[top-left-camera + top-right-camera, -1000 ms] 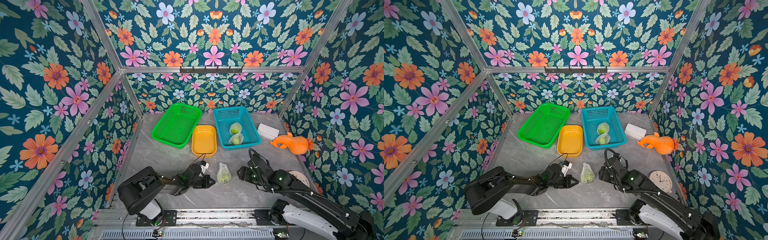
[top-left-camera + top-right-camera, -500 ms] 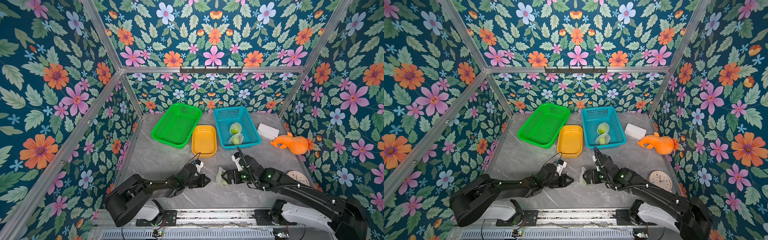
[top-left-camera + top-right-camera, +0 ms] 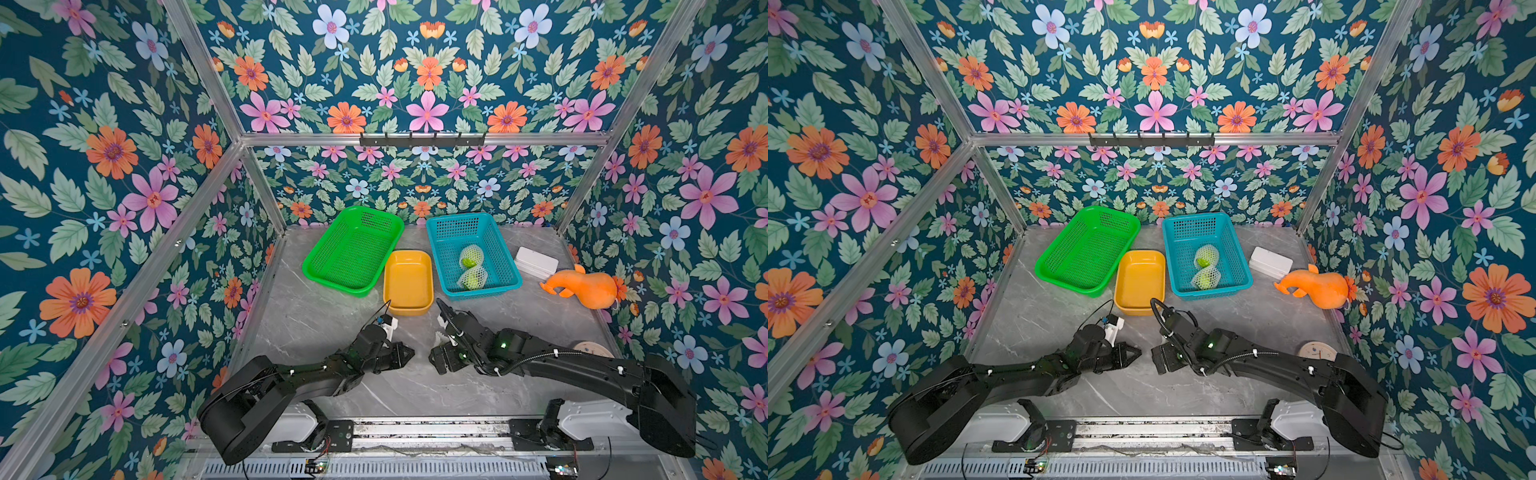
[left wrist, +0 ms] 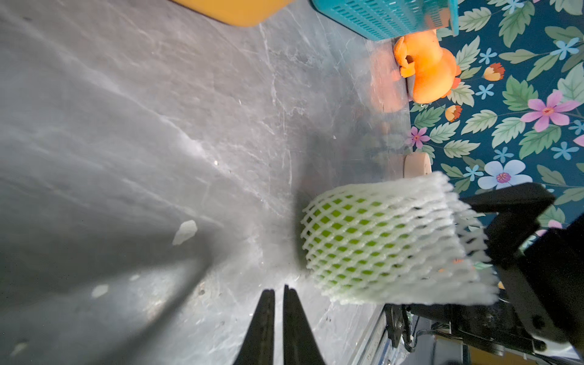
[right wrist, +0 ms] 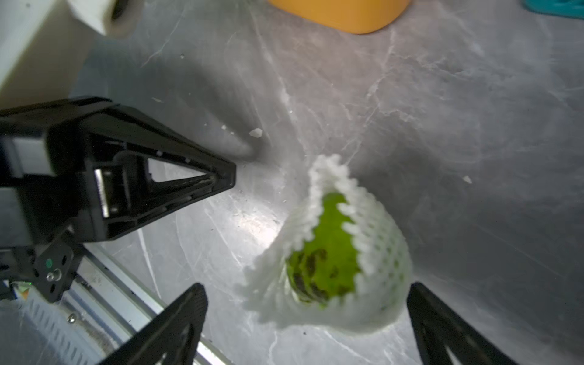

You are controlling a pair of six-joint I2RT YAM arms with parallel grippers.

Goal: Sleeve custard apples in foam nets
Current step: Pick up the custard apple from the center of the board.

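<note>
While top views obscure it, wrist views show a custard apple (image 5: 328, 243).

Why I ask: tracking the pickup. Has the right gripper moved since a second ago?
Yes. In a top view the right gripper has shifted left, from in front of the teal basket toward the yellow tray's near right corner.

Your rig: left arm (image 3: 291, 380) and right arm (image 3: 582, 365) are both matte black with chunky rounded joints and white base housings (image 3: 590, 419). Behind the right tool there's a ribbed black cable conduit (image 3: 536, 356) and a green LED (image 3: 503, 345). The left gripper (image 4: 278, 294) has a white camera block (image 3: 388, 324) behind it. Its fingers (image 5: 221, 183) are hollow triangular frames, with a silver screw (image 5: 52, 276) on the mount.
</note>
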